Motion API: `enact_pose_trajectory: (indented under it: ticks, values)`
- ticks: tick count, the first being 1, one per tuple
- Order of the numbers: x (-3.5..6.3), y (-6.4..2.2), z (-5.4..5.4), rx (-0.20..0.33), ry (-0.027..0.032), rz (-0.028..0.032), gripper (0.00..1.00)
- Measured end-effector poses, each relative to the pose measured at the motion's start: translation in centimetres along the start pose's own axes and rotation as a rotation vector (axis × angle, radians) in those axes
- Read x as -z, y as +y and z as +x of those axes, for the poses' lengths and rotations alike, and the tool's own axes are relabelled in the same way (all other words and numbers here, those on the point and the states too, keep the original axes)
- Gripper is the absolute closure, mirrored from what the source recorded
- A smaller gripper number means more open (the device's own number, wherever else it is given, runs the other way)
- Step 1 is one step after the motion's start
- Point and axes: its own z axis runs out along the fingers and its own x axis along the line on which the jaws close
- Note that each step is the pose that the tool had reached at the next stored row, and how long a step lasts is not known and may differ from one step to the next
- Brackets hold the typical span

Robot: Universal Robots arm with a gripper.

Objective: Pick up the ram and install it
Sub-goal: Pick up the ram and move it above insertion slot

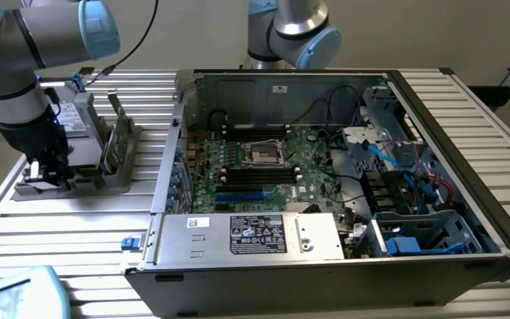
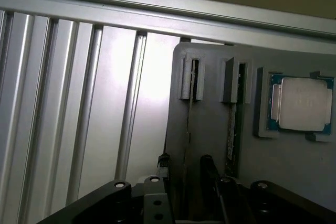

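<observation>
So the ram (image 2: 189, 129) is standing on edge in a narrow slot of a grey, matte plastic holder (image 2: 210, 124). From the wrist view it's edge-on, so it's basically just a thin dark line. The tool (image 2: 185, 162) is right over it with one black finger (image 2: 207, 165) on each side. The jaws are apart with a bit of gap showing on both sides of the stick, so it's straddling it, not pinching it.

Just past one finger there's a second stick (image 2: 231, 129) in the neighbouring slot, also on edge, greenish with a speckled face. Further out from the tool on that same side, a square processor chip (image 2: 302, 103) with a dull silver lid lies flat in its own recess.

The holder sits on a counter (image 2: 79, 103) made of ribbed aluminium slats, shiny with long grooves.

In the exterior view the tool (image 1: 42, 174) hangs straight down from the grey, blue-capped arm (image 1: 16, 73) at one end of the holder. A broader green card (image 1: 117, 143) stands upright just beside it, toward the exterior view's right. Well apart on that side is the open computer case (image 1: 264, 100), bare sheet metal inside, with the green motherboard (image 1: 308, 193) lying flat and a silver power supply box (image 1: 255, 236) with a black label along the near edge.
</observation>
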Motion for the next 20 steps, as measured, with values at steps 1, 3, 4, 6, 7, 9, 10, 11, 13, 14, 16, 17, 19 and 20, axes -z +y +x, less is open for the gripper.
enact_pose_trajectory:
  ticks: [1, 3, 4, 6, 7, 9, 10, 11, 13, 14, 16, 17, 19, 20]
  values:
    - [0.00, 0.00, 0.00, 0.000, -0.0002, -0.0001, 0.63]
    - [-0.01, 0.00, -0.01, 0.000, -0.0007, 0.0001, 0.63]
    - [-0.03, -0.01, -0.01, 0.000, -0.0008, 0.0004, 0.63]
    - [-0.06, -0.03, -0.03, 0.000, -0.0010, 0.0007, 0.63]
    - [-0.05, -0.03, -0.04, 0.000, -0.0009, 0.0006, 0.63]
    - [-0.04, -0.02, -0.04, 0.000, -0.0009, 0.0002, 0.63]
    - [-0.06, -0.02, -0.04, 0.000, -0.0008, 0.0002, 0.63]
    - [-0.11, -0.03, -0.04, 0.000, -0.0009, 0.0004, 0.63]
    - [-0.21, -0.04, -0.04, 0.000, -0.0009, 0.0003, 0.63]
    - [-0.21, -0.04, -0.04, 0.000, -0.0008, 0.0003, 0.63]
    - [-0.21, -0.04, -0.04, 0.000, -0.0008, 0.0002, 0.63]
    - [-0.22, -0.04, -0.04, 0.000, -0.0008, 0.0002, 0.63]
    - [-0.22, -0.04, -0.04, 0.000, -0.0009, 0.0001, 0.63]
    - [-0.22, -0.04, -0.04, 0.000, -0.0009, -0.0001, 0.63]
